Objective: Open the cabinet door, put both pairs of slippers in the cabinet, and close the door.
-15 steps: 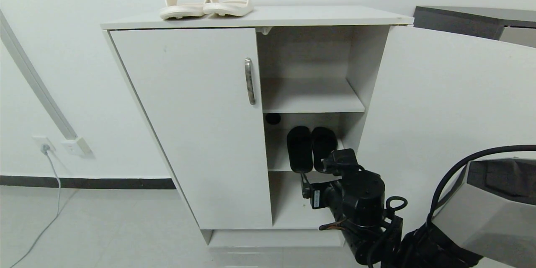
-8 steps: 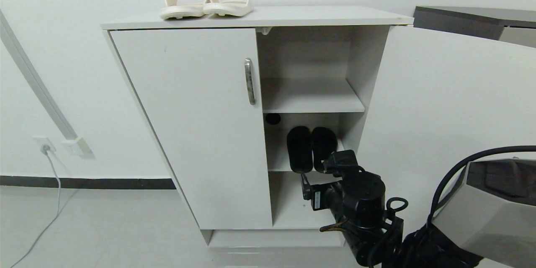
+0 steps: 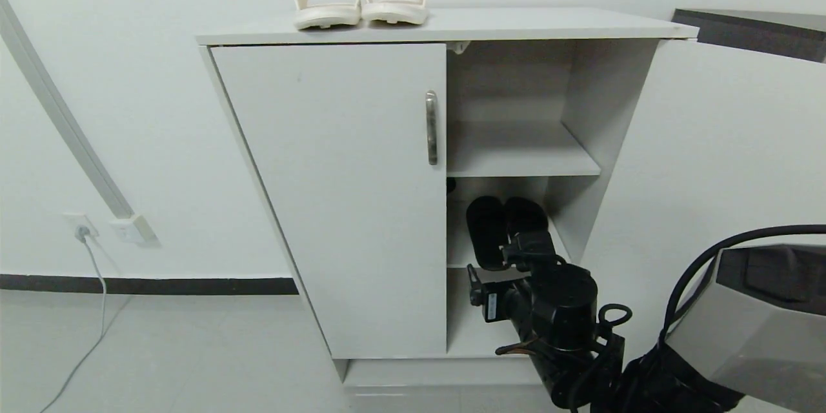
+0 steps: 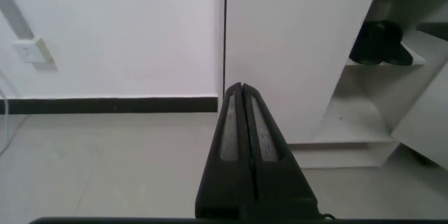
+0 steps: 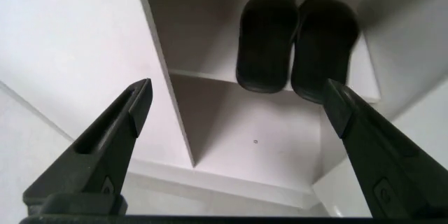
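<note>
A white cabinet point(image 3: 452, 26) stands against the wall with its left door point(image 3: 342, 193) closed and its right door point(image 3: 710, 174) swung wide open. A pair of cream slippers point(image 3: 359, 0) sits on the cabinet top, toward its left. A pair of black slippers point(image 3: 506, 229) point(image 5: 266, 38) lies side by side on the middle shelf. My right arm point(image 3: 555, 303) hangs low in front of the open compartment. My right gripper point(image 5: 238, 101) is open and empty, just short of the black slippers. My left gripper point(image 4: 241, 89) is shut, held low to the left of the cabinet.
The upper shelf point(image 3: 516, 155) and bottom shelf point(image 5: 252, 147) are bare. A metal handle point(image 3: 431, 128) is on the closed door. A wall socket with a cable point(image 3: 80, 229) and a slanted grey conduit point(image 3: 58, 116) are at left. Grey furniture point(image 3: 748, 29) stands behind the open door.
The whole head picture has shifted to the right, so the camera has moved. The slippers and doors stand as before, and the right gripper stays open by the black slippers.
</note>
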### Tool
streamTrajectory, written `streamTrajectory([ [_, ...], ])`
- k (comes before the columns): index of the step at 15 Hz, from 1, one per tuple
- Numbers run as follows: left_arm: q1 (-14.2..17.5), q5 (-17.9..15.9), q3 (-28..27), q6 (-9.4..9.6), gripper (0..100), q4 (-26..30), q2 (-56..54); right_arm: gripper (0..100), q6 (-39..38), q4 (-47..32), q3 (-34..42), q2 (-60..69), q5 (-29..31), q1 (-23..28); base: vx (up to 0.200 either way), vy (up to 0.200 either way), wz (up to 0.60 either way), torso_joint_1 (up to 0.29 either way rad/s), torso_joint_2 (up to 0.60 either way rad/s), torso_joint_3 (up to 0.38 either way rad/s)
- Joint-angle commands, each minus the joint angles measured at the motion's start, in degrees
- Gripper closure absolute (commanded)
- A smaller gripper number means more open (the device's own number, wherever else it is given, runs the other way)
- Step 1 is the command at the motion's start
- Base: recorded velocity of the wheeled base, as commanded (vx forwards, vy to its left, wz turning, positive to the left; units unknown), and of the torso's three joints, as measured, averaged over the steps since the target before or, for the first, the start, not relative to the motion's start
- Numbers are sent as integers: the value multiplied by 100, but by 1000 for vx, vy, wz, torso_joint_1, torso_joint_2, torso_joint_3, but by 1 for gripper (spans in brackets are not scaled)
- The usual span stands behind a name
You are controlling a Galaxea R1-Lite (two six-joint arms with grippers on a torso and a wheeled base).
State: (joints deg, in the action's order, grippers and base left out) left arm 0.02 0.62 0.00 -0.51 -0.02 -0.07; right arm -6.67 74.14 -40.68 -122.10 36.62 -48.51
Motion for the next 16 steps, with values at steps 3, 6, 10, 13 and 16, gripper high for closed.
streamTrajectory([
  [3,6,-1,0,-2,100,-6,7,0,8,135,104,-15,-32,-10,0,200,0,2,2,1],
  [6,6,8,0,-2,100,-6,7,0,16,162,113,-15,-67,-10,0,200,0,6,1,-1],
  [10,6,8,0,-10,100,2,7,0,16,162,122,-24,-67,17,0,100,0,-1,0,0],
  [13,6,8,0,-10,100,-6,7,0,16,223,122,-51,-67,201,0,0,0,0,0,0],
  [16,6,8,0,-10,100,-6,7,0,131,540,289,-42,-436,228,0,0,0,0,0,0],
])
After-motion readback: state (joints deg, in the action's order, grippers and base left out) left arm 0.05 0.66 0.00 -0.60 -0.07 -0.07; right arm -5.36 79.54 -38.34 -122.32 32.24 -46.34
